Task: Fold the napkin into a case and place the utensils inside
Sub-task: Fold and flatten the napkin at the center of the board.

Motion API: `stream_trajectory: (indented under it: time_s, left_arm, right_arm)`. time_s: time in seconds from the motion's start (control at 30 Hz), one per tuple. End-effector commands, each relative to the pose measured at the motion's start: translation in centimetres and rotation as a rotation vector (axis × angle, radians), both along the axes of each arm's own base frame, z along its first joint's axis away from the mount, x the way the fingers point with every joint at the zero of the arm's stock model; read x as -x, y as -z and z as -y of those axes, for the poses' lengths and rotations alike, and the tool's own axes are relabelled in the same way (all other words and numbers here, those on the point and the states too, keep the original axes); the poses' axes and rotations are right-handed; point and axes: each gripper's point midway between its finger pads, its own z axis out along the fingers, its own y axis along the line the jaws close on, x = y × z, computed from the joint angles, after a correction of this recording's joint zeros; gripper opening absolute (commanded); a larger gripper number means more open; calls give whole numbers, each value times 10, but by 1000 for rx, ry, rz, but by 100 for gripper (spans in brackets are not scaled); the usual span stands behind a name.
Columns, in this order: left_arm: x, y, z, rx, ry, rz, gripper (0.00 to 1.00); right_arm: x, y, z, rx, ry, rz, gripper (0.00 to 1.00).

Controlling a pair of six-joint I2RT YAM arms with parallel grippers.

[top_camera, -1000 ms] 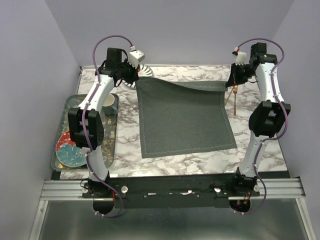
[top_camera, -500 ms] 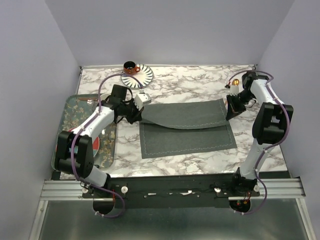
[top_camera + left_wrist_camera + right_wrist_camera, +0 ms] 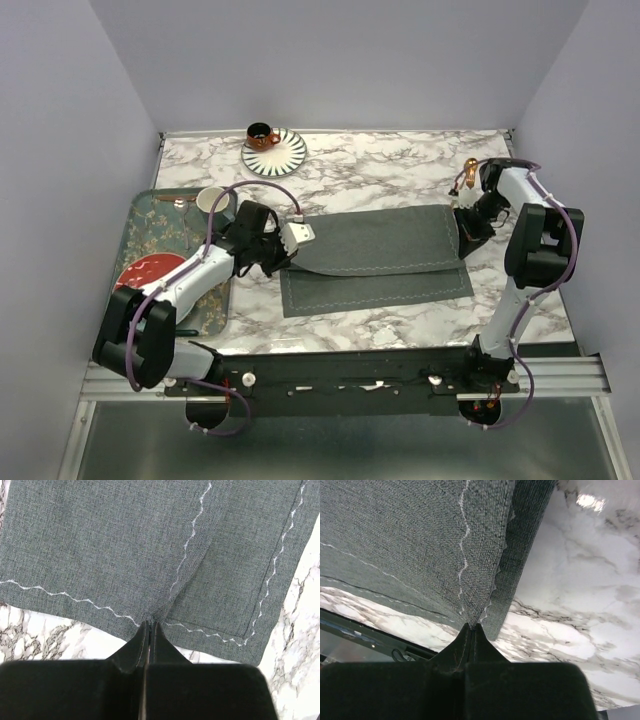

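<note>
The dark grey napkin (image 3: 380, 245) lies folded over on the marble table, its upper layer stopping short of the near hem. My left gripper (image 3: 285, 260) is shut on the flap's left corner, and its tips (image 3: 150, 624) pinch the stitched hem of the napkin (image 3: 125, 540). At the flap's right corner my right gripper (image 3: 462, 235) is shut on the napkin too; its tips (image 3: 474, 626) hold the hem of the cloth (image 3: 410, 530) just above the table. One gold-copper utensil (image 3: 470, 168) shows beside the right arm. A small copper piece (image 3: 180, 201) lies on the tray.
An orange cup on a striped saucer (image 3: 275, 153) stands at the far edge. On the left, a patterned tray (image 3: 140, 235) holds a white cup (image 3: 212, 200) and a red plate (image 3: 148, 270). Purple walls close in the table.
Both grippers have carried the napkin's far edge toward the near side and down, laying it over the lower half. The saucer, partly hidden a second ago by the left arm, now shows whole.
</note>
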Motion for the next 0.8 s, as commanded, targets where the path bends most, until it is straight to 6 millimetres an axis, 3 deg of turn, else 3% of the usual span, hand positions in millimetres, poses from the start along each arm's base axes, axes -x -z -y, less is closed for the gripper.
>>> stream_trajectory:
  time_s: [0.0, 0.3, 0.57, 0.77]
  left_arm:
    - [4, -10, 2, -1, 29, 60, 0]
    - [39, -4, 6, 7, 70, 13, 0]
    - [61, -2, 8, 17, 95, -25, 0]
    - [74, 0, 5, 12, 124, -44, 0]
  right_arm:
    - [18, -6, 9, 41, -24, -26, 1]
    - [45, 4, 10, 48, -47, -68, 1]
    - [51, 11, 15, 61, -54, -87, 1]
    - [50, 18, 30, 97, -51, -89, 1]
